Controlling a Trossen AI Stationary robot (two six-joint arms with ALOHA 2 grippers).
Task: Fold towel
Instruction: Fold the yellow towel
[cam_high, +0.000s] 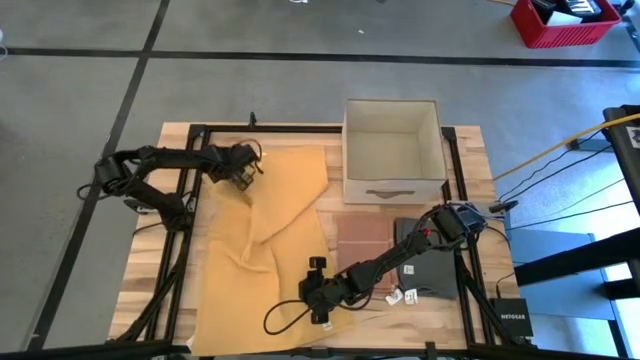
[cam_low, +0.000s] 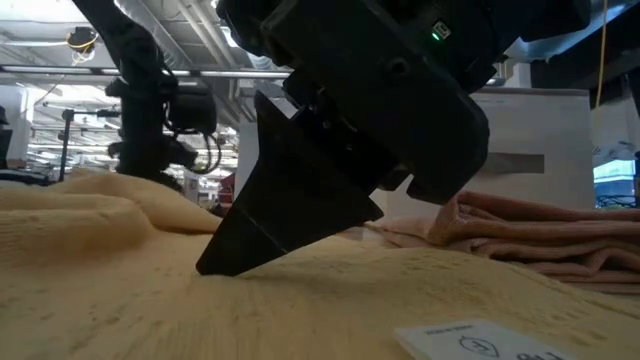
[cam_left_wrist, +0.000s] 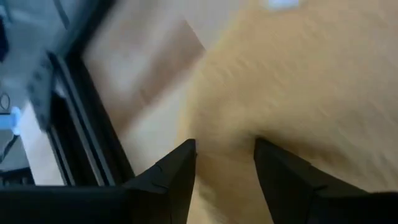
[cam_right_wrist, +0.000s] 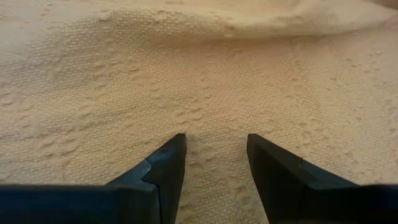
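Observation:
A yellow towel (cam_high: 265, 250) lies rumpled on the wooden table, with creases running down its middle. It fills the right wrist view (cam_right_wrist: 199, 74) and the foreground of the low view (cam_low: 120, 270). My left gripper (cam_high: 243, 170) is open over the towel's far left edge (cam_left_wrist: 205, 106). Its fingers stand on either side of that edge, with bare wood beside it. My right gripper (cam_high: 318, 297) is open, low on the towel near its right edge, toward the table's near side. Its fingers (cam_right_wrist: 214, 155) have flat weave between them. My left gripper stands astride the towel's far left edge; whether its fingers touch the cloth I cannot tell. My right gripper rests its open fingertips (cam_low: 208, 268) on the towel's top surface near the right edge (cam_right_wrist: 214, 134), slanting down from above. The cloth lies flat on the table there, not gathered between the fingers.
A white open box (cam_high: 392, 150) stands at the table's far right. A folded pink cloth (cam_high: 361, 240) (cam_low: 540, 235) and a dark grey cloth (cam_high: 428, 265) lie right of the towel, with white tags (cam_high: 408, 297) near them. Black frame rails (cam_high: 190, 200) border the table.

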